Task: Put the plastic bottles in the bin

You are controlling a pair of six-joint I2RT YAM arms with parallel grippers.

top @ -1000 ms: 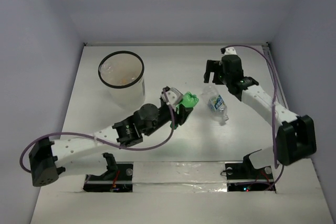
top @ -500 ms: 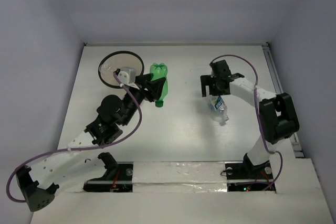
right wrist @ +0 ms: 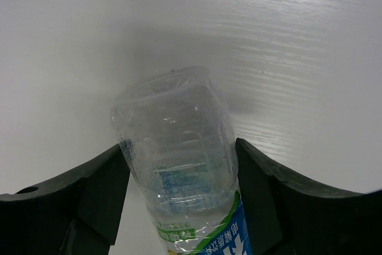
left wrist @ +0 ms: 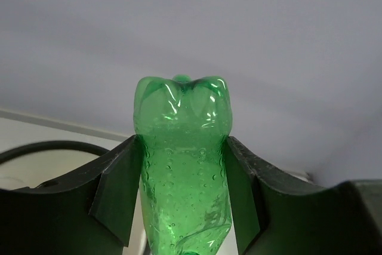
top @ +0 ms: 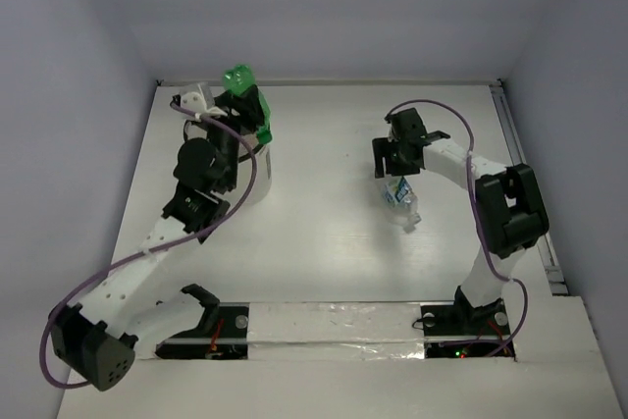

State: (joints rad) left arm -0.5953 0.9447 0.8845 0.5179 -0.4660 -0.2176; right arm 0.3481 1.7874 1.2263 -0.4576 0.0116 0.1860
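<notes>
A green plastic bottle (top: 241,88) hangs in the air over the bin (top: 261,170), bottom end up, with my left gripper (top: 234,110) shut on it. In the left wrist view both black fingers (left wrist: 116,195) press on the green bottle (left wrist: 182,159), and the bin's black rim (left wrist: 54,147) shows low at the left. The arm hides most of the bin from above. A clear plastic bottle (top: 401,197) with a blue-and-white label lies on the table. My right gripper (top: 396,160) is down over its far end. Its fingers (right wrist: 98,192) touch both sides of this bottle (right wrist: 176,141).
The white table (top: 324,242) is boxed in by pale walls at the back and both sides. A metal rail (top: 520,159) runs along the table's right edge. Purple cables loop off both arms.
My left arm has lifted the green bottle from the table's middle up and back to above the bin. My right gripper has come down over the clear bottle and its jaws have narrowed onto it.
</notes>
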